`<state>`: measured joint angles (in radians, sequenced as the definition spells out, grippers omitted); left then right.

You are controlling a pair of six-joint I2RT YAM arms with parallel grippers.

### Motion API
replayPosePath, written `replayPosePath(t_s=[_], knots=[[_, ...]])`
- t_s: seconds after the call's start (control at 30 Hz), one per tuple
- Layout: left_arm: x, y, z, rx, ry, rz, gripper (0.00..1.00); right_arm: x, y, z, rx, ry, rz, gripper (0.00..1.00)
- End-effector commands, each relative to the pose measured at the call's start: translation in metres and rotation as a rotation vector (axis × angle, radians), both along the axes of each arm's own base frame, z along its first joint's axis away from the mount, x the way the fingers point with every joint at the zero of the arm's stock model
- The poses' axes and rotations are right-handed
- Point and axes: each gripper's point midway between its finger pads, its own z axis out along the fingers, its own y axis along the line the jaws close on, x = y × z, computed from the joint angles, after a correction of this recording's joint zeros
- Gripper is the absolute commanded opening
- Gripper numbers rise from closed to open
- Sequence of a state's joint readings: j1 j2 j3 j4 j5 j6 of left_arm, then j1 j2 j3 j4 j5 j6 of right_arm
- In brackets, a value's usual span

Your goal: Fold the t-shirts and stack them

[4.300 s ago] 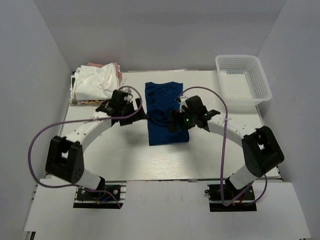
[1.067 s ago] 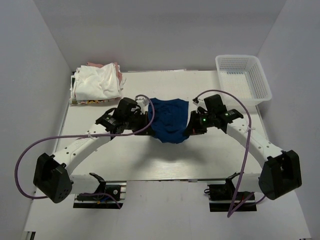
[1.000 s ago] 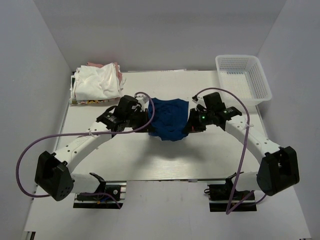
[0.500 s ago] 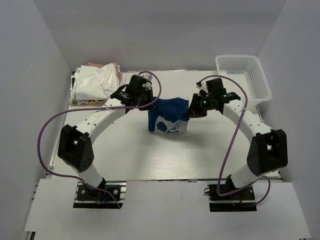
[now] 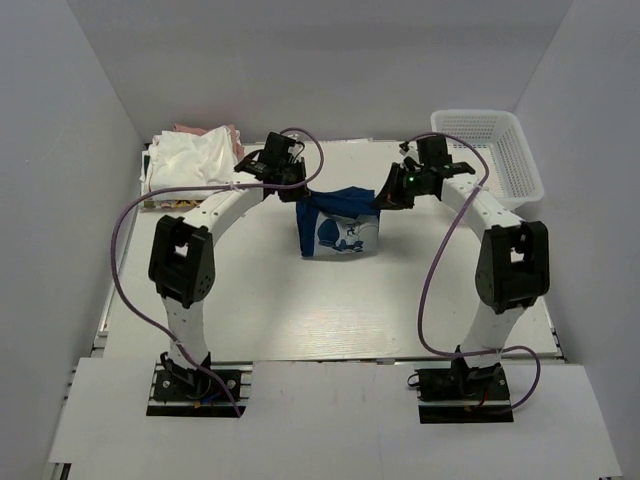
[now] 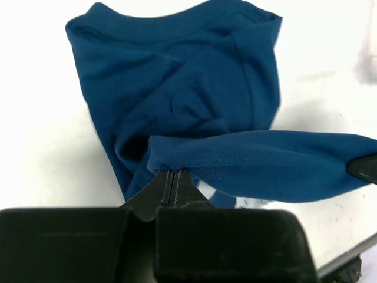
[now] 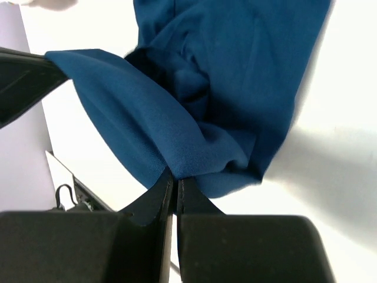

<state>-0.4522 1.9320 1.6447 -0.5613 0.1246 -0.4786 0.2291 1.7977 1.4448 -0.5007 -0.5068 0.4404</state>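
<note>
High fixed view looking down, wrist views close-up — all share navy t-shirt [image 5: 338, 222]

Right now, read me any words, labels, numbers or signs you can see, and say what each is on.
No text can be read.
The navy t-shirt: its white and light-blue print looks like a picture; any lettering is too small to tell.
The white basket: no label shows.

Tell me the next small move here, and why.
Probably lower both arms together, laying the held edge toward the collar. The left gripper and right gripper are shut on the navy t-shirt, its edge stretched between them above the rest, which lies bunched on the table.
</note>
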Motion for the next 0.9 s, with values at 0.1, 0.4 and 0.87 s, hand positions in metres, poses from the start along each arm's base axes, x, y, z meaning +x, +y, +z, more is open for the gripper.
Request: replayPosePath(t_s=[0.1, 0.4, 0.87], knots=[[0.039, 0.011, -0.002, -0.020, -0.026, 0.015, 0.00, 0.051, 0.010, 0.002, 0.060, -0.081, 0.018, 0.00], [0.112, 0.026, -0.001, -0.097, -0.128, 0.069, 0.99, 0.145, 0.021, 0.006, 0.100, -0.240, 0.061, 0.90], [0.019, 0.002, -0.005, -0.188, -0.051, -0.179, 0.99, 0.042, 0.019, -0.008, -0.056, -0.324, 0.162, 0.90]])
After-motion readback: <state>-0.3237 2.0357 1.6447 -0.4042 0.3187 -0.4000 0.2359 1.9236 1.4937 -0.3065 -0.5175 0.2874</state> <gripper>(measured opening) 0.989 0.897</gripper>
